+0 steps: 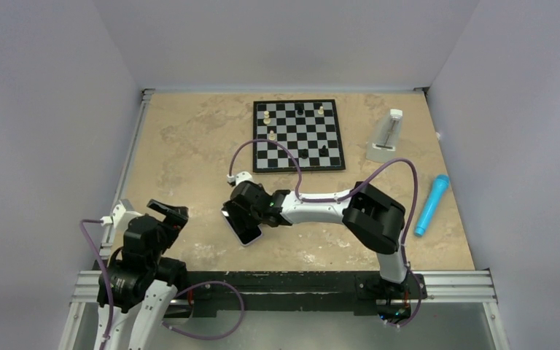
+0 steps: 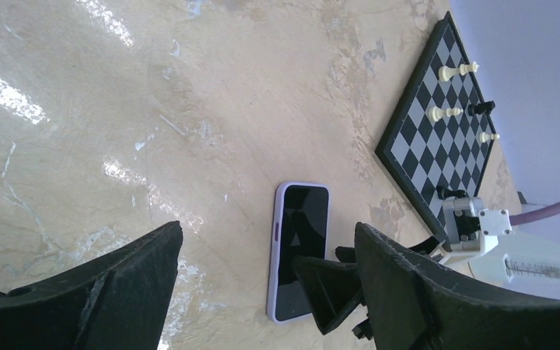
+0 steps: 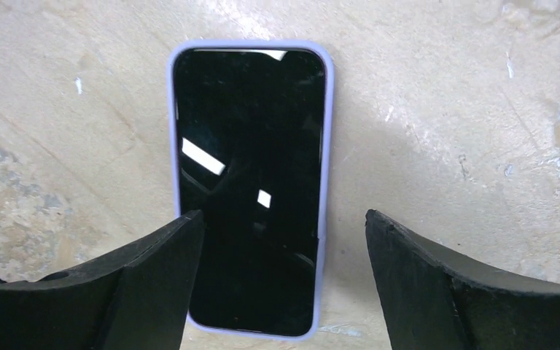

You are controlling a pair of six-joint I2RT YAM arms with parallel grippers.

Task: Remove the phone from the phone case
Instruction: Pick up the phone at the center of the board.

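Note:
A phone with a black screen sits in a pale lilac case and lies flat, screen up, on the beige table. It also shows in the top view and in the left wrist view. My right gripper hovers just above the phone, open, its two black fingers wide apart with nothing between them. One finger overlaps the phone's left edge in the right wrist view. My left gripper is open and empty at the table's near left, well apart from the phone.
A chessboard with several pieces lies at the back centre. A white metronome-like object stands at the back right. A blue microphone lies near the right edge. The aluminium rail runs along the near edge.

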